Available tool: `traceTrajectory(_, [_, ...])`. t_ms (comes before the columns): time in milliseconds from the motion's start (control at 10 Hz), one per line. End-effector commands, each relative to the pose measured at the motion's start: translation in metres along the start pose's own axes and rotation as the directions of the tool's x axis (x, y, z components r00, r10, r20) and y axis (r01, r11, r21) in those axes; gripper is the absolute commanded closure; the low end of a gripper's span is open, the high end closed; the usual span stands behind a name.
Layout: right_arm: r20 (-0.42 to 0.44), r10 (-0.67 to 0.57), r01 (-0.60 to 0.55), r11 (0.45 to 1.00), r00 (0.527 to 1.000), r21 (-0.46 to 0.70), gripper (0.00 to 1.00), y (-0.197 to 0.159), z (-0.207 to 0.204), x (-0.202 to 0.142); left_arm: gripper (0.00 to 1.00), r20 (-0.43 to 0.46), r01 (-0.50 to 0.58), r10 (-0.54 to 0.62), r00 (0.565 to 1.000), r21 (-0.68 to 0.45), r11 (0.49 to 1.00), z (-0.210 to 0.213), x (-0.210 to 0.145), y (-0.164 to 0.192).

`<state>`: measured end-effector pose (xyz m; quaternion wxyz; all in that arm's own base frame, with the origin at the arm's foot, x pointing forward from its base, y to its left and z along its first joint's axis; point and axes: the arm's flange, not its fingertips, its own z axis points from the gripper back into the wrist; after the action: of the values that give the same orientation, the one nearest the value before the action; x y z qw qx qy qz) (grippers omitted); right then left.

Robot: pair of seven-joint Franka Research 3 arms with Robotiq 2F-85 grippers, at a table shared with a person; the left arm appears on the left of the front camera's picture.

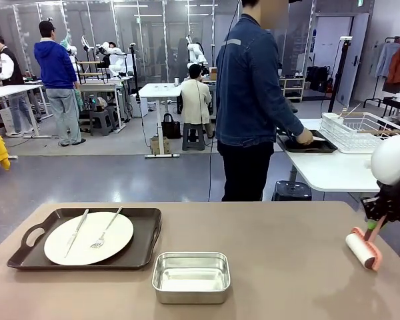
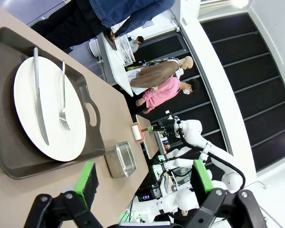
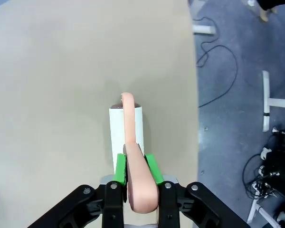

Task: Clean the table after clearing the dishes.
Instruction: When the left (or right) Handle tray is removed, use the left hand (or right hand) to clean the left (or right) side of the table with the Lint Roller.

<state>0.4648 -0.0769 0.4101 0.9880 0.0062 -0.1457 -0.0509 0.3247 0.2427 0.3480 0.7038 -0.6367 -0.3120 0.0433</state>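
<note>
On the left of the brown table (image 1: 287, 267) lies a dark tray (image 1: 27, 257) carrying a white plate (image 1: 88, 238) with a knife (image 1: 77, 230) and fork (image 1: 105, 233). My left gripper (image 2: 145, 178) hangs open above the table near that tray (image 2: 4, 142) and plate (image 2: 47, 109). At the table's right edge, my right gripper (image 1: 377, 223) is shut on the pink handle of a white roller (image 1: 363, 250). The right wrist view shows the right gripper (image 3: 135, 168) clamping the handle, with the roller (image 3: 126, 128) low over the table top (image 3: 52, 95). A second dark tray (image 1: 307, 143) lies on the white side table under the person's hand.
A steel pan (image 1: 191, 277) sits near the front middle of the table. A person in a denim jacket (image 1: 250, 87) stands at the far side, turned toward the white side table (image 1: 333, 173). A white wire rack (image 1: 360, 130) stands there.
</note>
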Motion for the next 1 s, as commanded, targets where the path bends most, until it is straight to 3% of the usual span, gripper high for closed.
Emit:
traceTrajectory(0, [-0.005,-0.048,0.048,0.999,0.999,-0.021,0.78,-0.004,0.005,-0.018,0.00,-0.011,0.015,-0.015,1.000,-0.010,1.000,0.004,-0.001,-0.001])
traceTrajectory(400, [0.113,0.013,-0.016,1.000,0.994,0.020,0.78,0.014,0.092,-0.040,0.00,-0.011,0.015,-0.015,1.000,-0.010,1.000,0.004,-0.001,-0.001])
traceTrajectory(500, [0.075,0.008,-0.010,1.000,0.997,0.028,0.78,0.016,0.093,-0.039,0.00,-0.011,0.015,-0.015,1.000,-0.010,1.000,0.004,-0.001,-0.001])
traceTrajectory(900, [0.095,0.017,-0.018,1.000,0.995,0.016,0.78,0.009,0.078,-0.028,0.00,-0.011,0.015,-0.015,1.000,-0.010,1.000,0.004,-0.001,-0.001])
